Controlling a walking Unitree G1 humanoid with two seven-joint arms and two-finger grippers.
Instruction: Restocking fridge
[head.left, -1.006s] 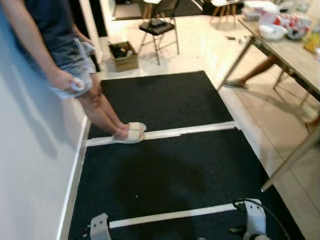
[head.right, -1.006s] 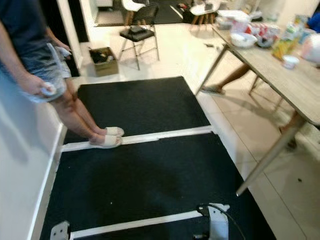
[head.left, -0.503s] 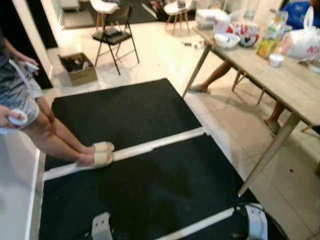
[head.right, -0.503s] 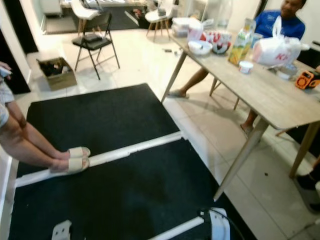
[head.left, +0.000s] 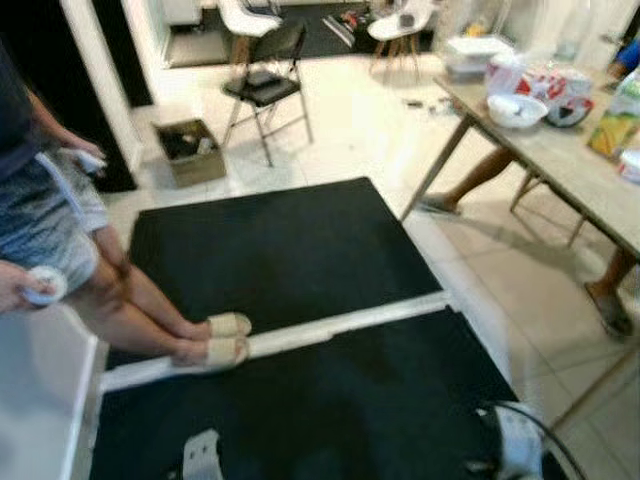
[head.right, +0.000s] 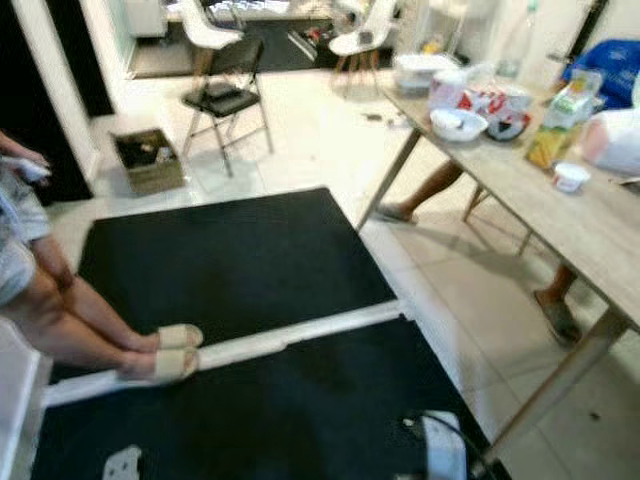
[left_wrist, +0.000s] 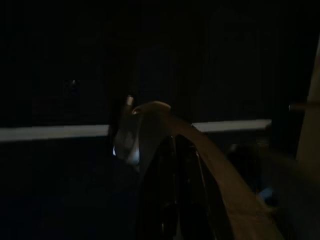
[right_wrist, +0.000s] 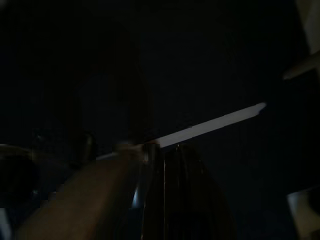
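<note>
No fridge is in sight. Groceries sit on a long wooden table (head.right: 575, 225) at the right: a white bowl (head.right: 458, 122), a red and white pack (head.right: 495, 100), a juice carton (head.right: 560, 125), a small white cup (head.right: 570, 177) and a white bag (head.right: 615, 140). Both arms are moving over the black mat. The dark left wrist view shows my left gripper (left_wrist: 175, 150) above a white strip. My right gripper (right_wrist: 165, 150) is just as dim.
Two black mats (head.left: 280, 240) joined by a white strip (head.left: 340, 328) cover the floor ahead. A person in pale slippers (head.left: 225, 340) stands at the left beside a white wall. Beyond are a cardboard box (head.left: 188, 150) and a folding chair (head.left: 265, 85). A seated person's legs (head.right: 425, 192) reach under the table.
The whole picture has swung back to the left and blurred, so the camera turned. The standing person and the things on the table have stayed where they were.
</note>
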